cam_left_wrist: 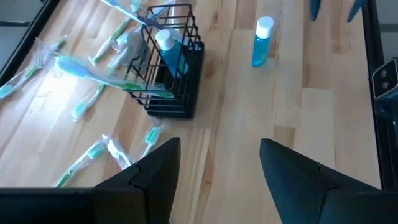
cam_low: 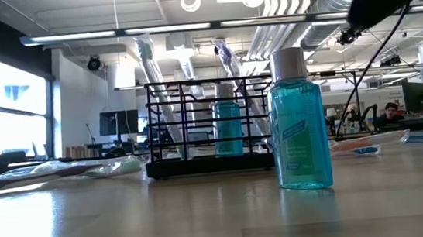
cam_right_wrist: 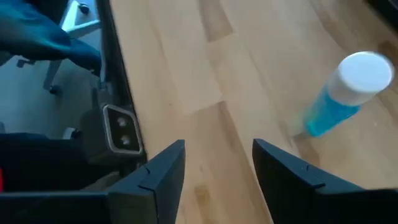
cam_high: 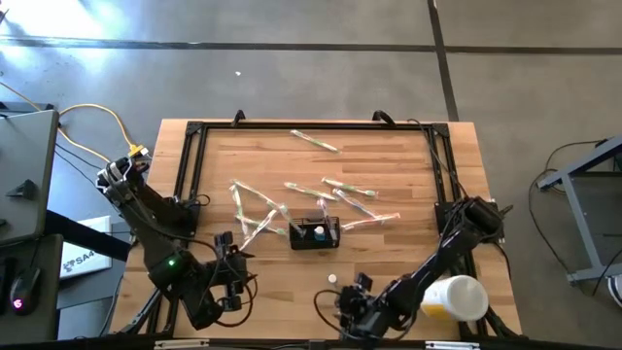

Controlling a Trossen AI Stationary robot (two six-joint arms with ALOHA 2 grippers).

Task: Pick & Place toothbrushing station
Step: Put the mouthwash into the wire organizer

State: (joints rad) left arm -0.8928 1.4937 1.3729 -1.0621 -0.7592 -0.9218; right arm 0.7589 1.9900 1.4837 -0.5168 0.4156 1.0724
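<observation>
The small black wire-mesh caddy (cam_high: pixel 315 234) is seen standing upright near the middle of the pale wooden counter (cam_high: pixel 389 282), untouched by either arm. A blue bottle with a white cap (cam_left_wrist: pixel 169 52) is held inside it, and at least one toothbrush is propped in it. Wrapped toothbrushes (cam_high: pixel 255 207) are scattered around it on the far and left sides. A second small blue bottle with a white cap (cam_left_wrist: pixel 262 41) stands free on the counter, nearer the front edge and close to the right gripper (cam_high: pixel 347 303). The left gripper (cam_high: pixel 231 277) is held near the front left of the counter, well apart from the caddy. The jaws of both are spread apart and empty. A white-and-yellow cup (cam_high: pixel 453 297) is mounted by the right arm. The task is judged partly done: many brushes and one bottle remain outside.
</observation>
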